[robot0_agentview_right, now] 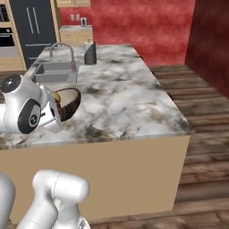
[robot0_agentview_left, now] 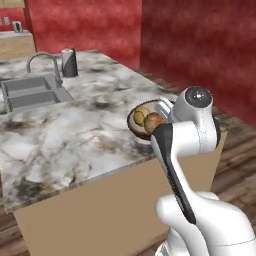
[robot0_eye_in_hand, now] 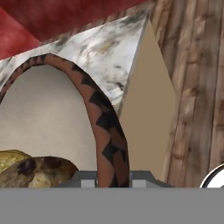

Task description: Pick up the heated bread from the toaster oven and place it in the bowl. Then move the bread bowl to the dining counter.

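Note:
My gripper point(robot0_eye_in_hand: 113, 181) is shut on the rim of the bowl point(robot0_eye_in_hand: 104, 127), a shallow dark-brown bowl with a zigzag edge. The heated bread point(robot0_eye_in_hand: 39, 171), a lumpy golden-tan roll, lies inside it beside a yellower lump. In the left base view the bowl point(robot0_agentview_left: 137, 122) with the bread point(robot0_agentview_left: 153, 121) is at the near right edge of the dining counter point(robot0_agentview_left: 75, 130), partly behind my arm. From the right base view the bowl point(robot0_agentview_right: 70, 103) looks tilted over the marble top point(robot0_agentview_right: 129, 98). The toaster oven is out of view.
A sink point(robot0_agentview_left: 30, 92) with a chrome faucet point(robot0_agentview_left: 42, 59) and a dark jug point(robot0_agentview_left: 69, 63) stand at the island's far end. Wooden floor point(robot0_agentview_right: 205, 98) lies past the counter's edge, with red walls point(robot0_agentview_left: 200, 45) behind.

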{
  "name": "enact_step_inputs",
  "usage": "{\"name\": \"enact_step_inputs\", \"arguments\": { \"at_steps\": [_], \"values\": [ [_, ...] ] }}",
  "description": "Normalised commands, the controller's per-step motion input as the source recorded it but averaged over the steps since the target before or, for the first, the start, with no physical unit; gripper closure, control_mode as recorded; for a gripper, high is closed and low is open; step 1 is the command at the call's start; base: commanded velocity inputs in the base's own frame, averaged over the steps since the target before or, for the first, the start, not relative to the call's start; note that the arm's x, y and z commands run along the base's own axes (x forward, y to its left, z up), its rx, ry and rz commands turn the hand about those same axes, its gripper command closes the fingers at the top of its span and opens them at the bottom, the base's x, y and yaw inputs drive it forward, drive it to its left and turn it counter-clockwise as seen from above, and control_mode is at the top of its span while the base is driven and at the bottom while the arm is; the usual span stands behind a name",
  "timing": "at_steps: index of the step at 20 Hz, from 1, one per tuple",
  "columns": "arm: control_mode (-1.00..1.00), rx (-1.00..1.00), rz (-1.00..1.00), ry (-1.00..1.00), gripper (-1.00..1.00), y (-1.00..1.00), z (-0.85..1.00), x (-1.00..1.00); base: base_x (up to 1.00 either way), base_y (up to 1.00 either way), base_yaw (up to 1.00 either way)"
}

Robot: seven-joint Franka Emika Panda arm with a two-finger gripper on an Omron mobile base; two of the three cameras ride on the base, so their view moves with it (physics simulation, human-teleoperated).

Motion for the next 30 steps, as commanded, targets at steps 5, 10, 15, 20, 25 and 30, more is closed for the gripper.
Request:
{"name": "enact_step_inputs", "arguments": {
  "at_steps": [5, 10, 15, 20, 25, 30],
  "values": [
    [1.00, 0.00, 0.00, 0.00, 1.00, 0.00, 0.00, 0.00, 0.36, -1.00, 0.27],
    [1.00, 0.00, 0.00, 0.00, 1.00, 0.00, 0.00, 0.00, 0.09, -0.92, 0.39],
    [1.00, 0.00, 0.00, 0.00, 1.00, 0.00, 0.00, 0.00, 0.22, -0.64, 0.47],
    [1.00, 0.00, 0.00, 0.00, 1.00, 0.00, 0.00, 0.00, 0.35, -0.32, 0.39],
    [1.00, 0.00, 0.00, 0.00, 1.00, 0.00, 0.00, 0.00, 0.46, -0.09, 0.26],
    [1.00, 0.00, 0.00, 0.00, 1.00, 0.00, 0.00, 0.00, 0.35, 0.00, 0.14]
  ]
}}
